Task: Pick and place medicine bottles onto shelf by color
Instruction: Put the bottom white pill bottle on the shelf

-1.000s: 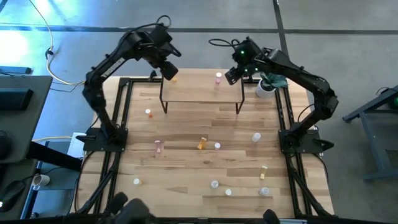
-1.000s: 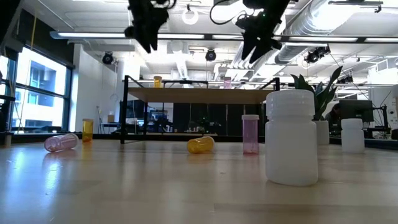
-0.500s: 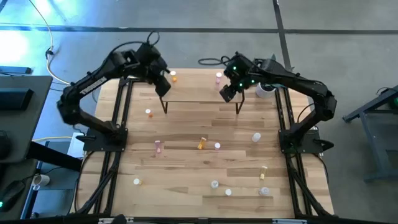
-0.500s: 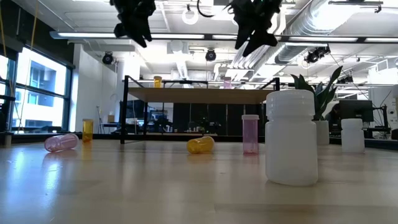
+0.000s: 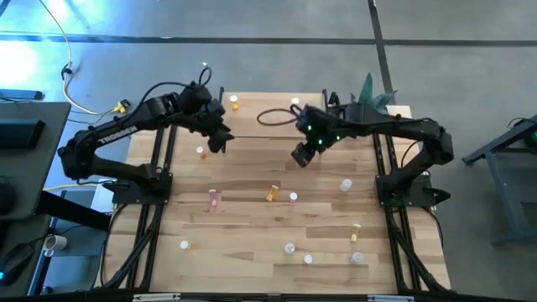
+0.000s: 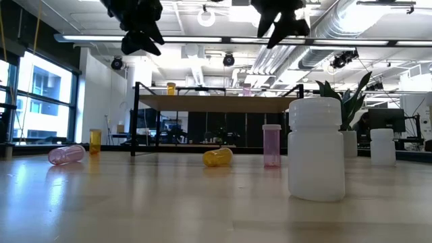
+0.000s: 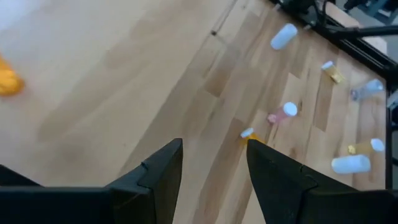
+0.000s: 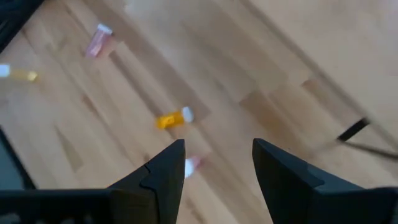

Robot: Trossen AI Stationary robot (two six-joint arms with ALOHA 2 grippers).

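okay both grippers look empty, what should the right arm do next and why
Probably lower the open, empty right gripper toward the orange bottle lying on the table in front of the shelf. That bottle shows just ahead of its fingers in the right wrist view, and an orange bottle already stands on the shelf.

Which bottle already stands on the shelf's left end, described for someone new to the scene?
Find the shelf at the table's far edge. On its left far corner stands an orange bottle with a white cap. The only other bottle up there, at the right, is the pink bottle.
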